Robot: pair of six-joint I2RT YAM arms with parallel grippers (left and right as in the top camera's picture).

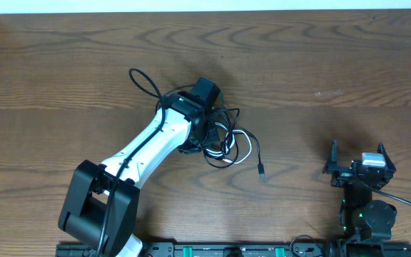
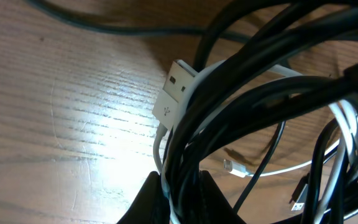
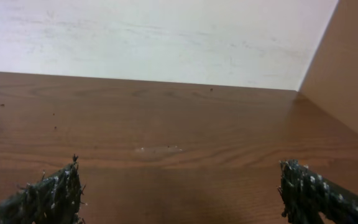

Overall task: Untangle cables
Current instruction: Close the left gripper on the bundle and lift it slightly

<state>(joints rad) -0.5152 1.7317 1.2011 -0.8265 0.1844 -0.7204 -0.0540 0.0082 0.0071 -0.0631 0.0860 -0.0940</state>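
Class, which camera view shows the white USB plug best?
The left wrist view: the white USB plug is close up, logo visible, among black cables. Overhead shows only the white cord, no plug. The right wrist view shows neither.

A brown wood-grain counter [image 1: 334, 64]; a white wall [image 3: 166, 37] runs along its far edge, a tan side panel [image 3: 347, 68] at its right end.

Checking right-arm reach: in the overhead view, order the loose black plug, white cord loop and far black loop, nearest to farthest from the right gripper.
1. Loose black plug, right of the tangle, nearest the right gripper.
2. White cord loop, at the tangle's right edge.
3. Far black loop, upper left of the tangle.
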